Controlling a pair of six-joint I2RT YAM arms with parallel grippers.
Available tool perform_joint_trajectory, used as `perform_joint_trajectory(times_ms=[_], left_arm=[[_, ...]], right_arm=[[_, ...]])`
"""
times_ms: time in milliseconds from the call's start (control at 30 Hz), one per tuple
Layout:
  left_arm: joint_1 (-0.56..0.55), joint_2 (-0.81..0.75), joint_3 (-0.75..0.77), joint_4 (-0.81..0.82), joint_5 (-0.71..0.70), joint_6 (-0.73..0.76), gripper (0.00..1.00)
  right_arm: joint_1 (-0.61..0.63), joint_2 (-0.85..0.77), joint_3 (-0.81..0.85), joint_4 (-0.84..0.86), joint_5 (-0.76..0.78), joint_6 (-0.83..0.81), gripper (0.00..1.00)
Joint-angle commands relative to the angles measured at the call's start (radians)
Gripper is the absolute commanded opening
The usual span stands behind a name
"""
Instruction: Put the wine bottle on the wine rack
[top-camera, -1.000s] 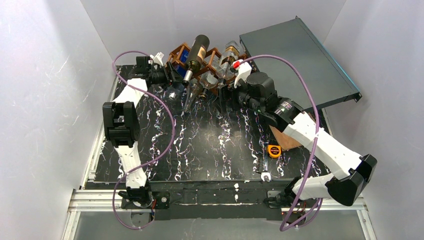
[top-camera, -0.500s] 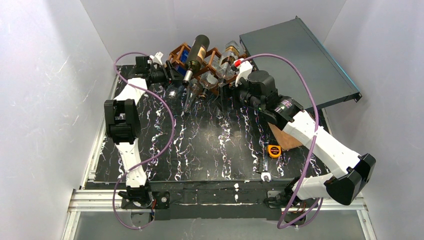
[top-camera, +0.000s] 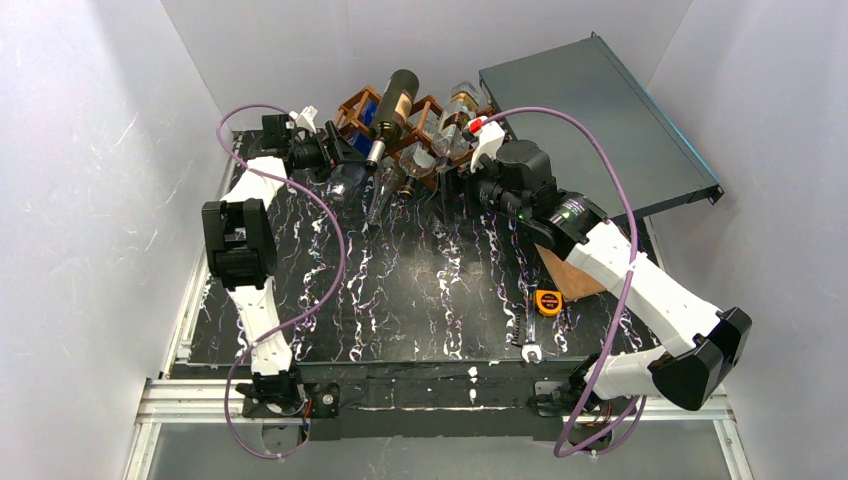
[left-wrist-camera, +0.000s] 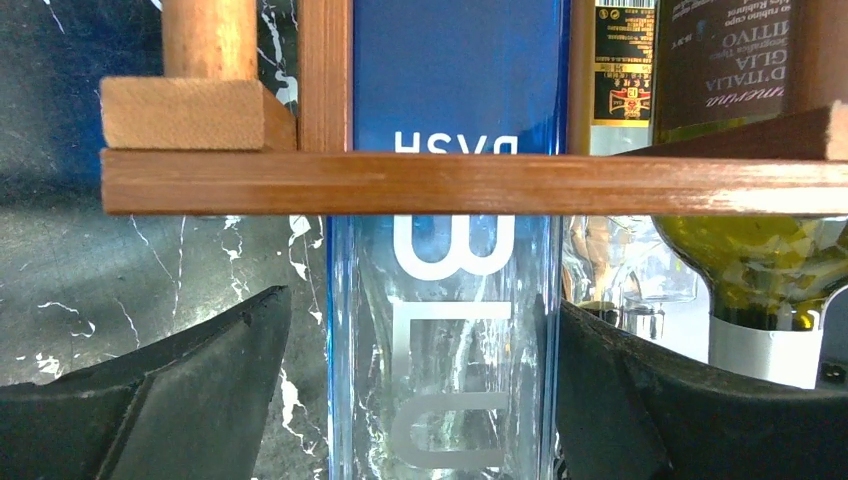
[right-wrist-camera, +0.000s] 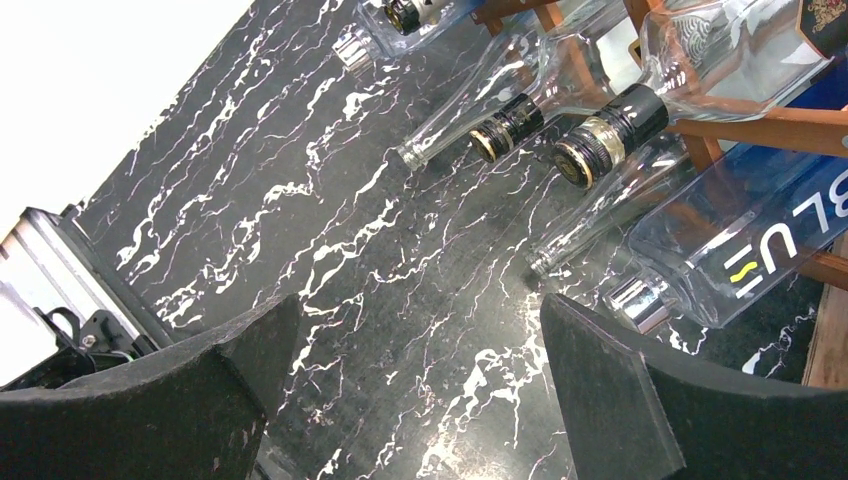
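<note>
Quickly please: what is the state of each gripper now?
Left gripper: open, fingers either side of the blue-tinted clear glass bottle, not clamping it.
Right gripper: open, holding nothing.

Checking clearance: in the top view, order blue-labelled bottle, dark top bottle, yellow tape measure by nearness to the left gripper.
1. blue-labelled bottle: between the left gripper's fingers
2. dark top bottle: farther back, rightward
3. yellow tape measure: far right

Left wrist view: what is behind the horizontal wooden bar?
A clear, blue-labelled bottle crosses behind the bar, a green-glass bottle beside it. The bar hides a strip of both, including some lettering.
</note>
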Motion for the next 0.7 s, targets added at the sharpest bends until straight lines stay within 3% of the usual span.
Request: perform_joint_trajectory(times_ms=[0,333,667], left_arm=[[-0.002,-0.097,-0.013,-0.046,-0.007,0.051,0.91],[-0.002,-0.214,-0.156,-0.044,-0.001,0.085,0.91],[-0.002,-0.222,-0.21,-0.006,0.021,0.04,0.52]], right_arm=[[-0.004,-0.025,0.015,0.061,-0.02,0.004,1.0],[-0.004,-0.032,0.006,0.078,-0.042,0.029,1.0],[-0.003,-0.046,-0.012,0.086,-0.051,0.045,1.0]])
